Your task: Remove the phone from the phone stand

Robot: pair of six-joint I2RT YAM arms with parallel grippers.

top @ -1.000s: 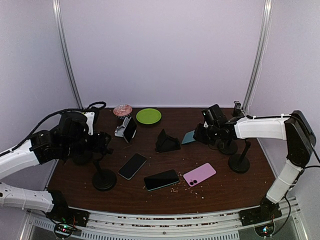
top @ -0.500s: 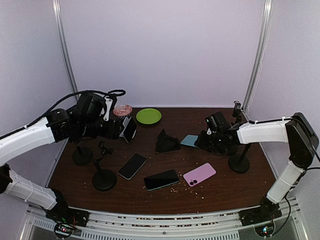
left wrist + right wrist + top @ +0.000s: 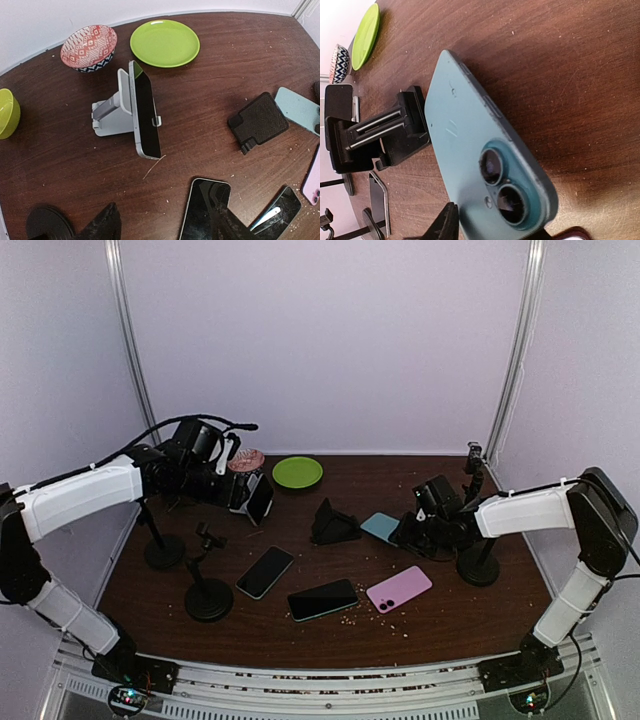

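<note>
A dark-screened phone stands upright in a grey stand at the back left of the table, and shows in the top view next to its stand. My left gripper hovers just left of the stand, open and empty; its two dark fingertips show wide apart at the bottom of the left wrist view. My right gripper is opening around the camera end of a teal phone, low and tilted, its far end at the table beside an empty black stand.
Two black-screened phones and a pink phone lie flat at the front. A green plate and a patterned bowl sit at the back. Black round-base posts stand at the left and right.
My left arm has swung back and to the right, up to the grey stand. My right gripper has lowered the teal phone toward the table and drawn slightly toward the front.
</note>
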